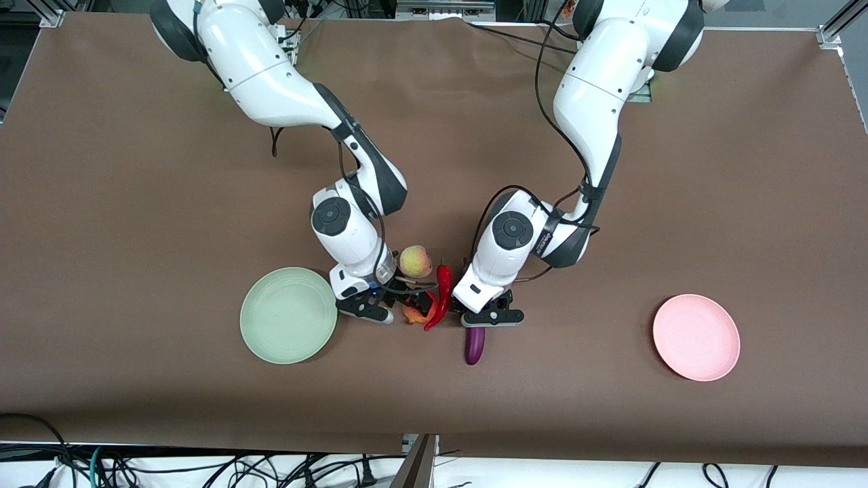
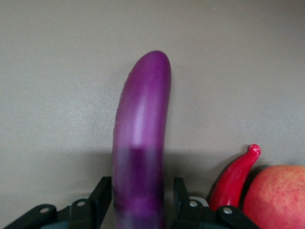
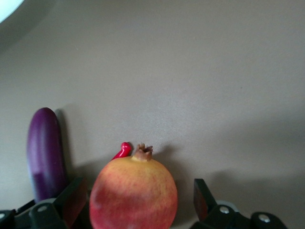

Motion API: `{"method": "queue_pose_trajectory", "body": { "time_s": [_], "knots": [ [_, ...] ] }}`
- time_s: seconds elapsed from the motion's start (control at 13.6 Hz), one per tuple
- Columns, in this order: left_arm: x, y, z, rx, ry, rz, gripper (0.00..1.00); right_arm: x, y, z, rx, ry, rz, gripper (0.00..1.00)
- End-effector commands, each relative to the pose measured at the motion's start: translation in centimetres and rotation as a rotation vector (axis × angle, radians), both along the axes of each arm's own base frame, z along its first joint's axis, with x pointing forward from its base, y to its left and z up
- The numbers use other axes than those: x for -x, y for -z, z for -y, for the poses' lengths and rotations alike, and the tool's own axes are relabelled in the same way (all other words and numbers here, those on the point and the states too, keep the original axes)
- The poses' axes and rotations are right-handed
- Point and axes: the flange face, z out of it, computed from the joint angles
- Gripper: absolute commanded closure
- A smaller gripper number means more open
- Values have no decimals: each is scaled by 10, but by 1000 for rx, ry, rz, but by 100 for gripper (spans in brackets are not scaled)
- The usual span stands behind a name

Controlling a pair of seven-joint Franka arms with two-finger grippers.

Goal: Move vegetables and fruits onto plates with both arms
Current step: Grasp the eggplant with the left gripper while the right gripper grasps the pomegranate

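Note:
The purple eggplant (image 1: 474, 346) lies on the table beside the red chili (image 1: 441, 298). My left gripper (image 1: 483, 321) is low over its capped end, open, with a finger on each side of it (image 2: 141, 188). The pomegranate-like fruit (image 1: 412, 314) sits beside the chili, toward the right arm's end. My right gripper (image 1: 399, 305) is open around it (image 3: 138, 191), with a gap at one finger (image 3: 200, 195). The peach (image 1: 415, 261) sits farther from the front camera. The green plate (image 1: 288, 315) and the pink plate (image 1: 696, 337) hold nothing.
The brown table (image 1: 135, 203) is bare around the cluster. The green plate lies next to the right gripper. The pink plate lies well toward the left arm's end. Cables hang along the table's front edge (image 1: 203, 468).

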Motion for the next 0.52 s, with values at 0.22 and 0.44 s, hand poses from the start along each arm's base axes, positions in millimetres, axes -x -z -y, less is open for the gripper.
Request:
{"method": "queue_pose_trajectory", "body": {
  "time_s": [0.22, 0.44],
  "knots": [
    [-28, -32, -30, -11, -12, 60, 91, 3, 7, -15, -3, 17, 17, 26],
    [-57, -79, -99, -96, 120, 9, 91, -8, -4, -2, 4, 25, 22, 100]
  ]
}}
